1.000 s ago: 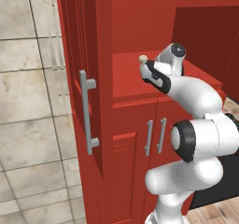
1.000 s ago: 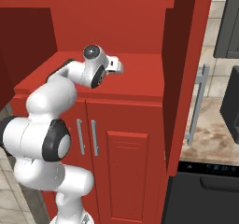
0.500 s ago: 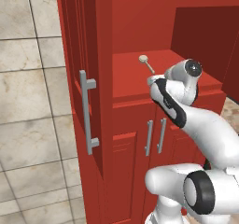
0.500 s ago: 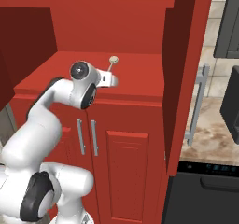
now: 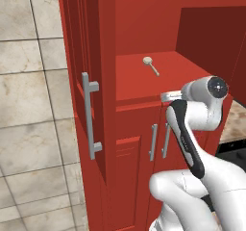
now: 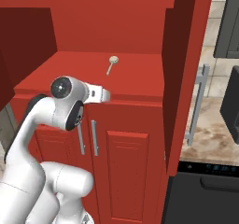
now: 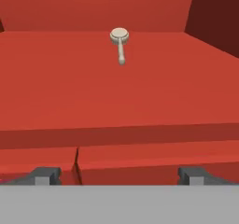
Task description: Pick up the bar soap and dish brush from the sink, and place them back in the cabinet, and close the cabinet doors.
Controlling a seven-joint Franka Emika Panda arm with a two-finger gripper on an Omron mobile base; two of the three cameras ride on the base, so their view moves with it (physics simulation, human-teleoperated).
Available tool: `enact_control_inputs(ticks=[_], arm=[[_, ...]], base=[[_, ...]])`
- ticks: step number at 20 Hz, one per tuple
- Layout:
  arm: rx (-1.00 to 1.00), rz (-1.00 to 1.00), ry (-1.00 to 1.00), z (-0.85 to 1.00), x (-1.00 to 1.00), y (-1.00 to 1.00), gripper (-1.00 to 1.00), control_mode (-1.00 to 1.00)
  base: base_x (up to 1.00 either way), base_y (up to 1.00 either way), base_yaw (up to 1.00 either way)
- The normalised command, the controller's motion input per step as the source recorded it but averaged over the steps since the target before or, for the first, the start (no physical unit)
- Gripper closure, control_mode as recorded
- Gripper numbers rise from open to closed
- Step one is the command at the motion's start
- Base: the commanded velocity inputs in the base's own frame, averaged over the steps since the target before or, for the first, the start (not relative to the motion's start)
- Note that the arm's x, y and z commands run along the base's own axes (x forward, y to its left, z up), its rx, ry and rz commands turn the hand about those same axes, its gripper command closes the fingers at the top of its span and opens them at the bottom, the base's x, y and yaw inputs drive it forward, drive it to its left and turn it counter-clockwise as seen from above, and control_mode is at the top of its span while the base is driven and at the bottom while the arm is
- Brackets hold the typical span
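The gripper [image 7: 119,174] is spread wide and holds nothing, just before the front edge of the cabinet [image 5: 139,28] shelf. Farther in, at 12 o'clock, the dish brush [image 7: 120,42] lies on the shelf, doors open.

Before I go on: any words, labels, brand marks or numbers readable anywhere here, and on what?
None: no text, label, number or sign can be read in any view.
The red cabinet, its doors and the dish brush on the shelf carry no markings.
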Motion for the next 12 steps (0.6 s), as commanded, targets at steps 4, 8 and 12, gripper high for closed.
enact_control_inputs(ticks=[4,8,12], arm=[[0.00,-0.04,0.17,0.26,-0.87,0.00,-1.00,-1.00],[0.00,-0.07,0.24,0.24,-0.73,0.00,-1.00,-1.00],[0.00,-0.08,0.28,0.18,-0.72,0.03,-1.00,-1.00]], base=[[0.00,0.00,0.00],[0.00,0.00,0.00],[0.00,0.00,0.00]])
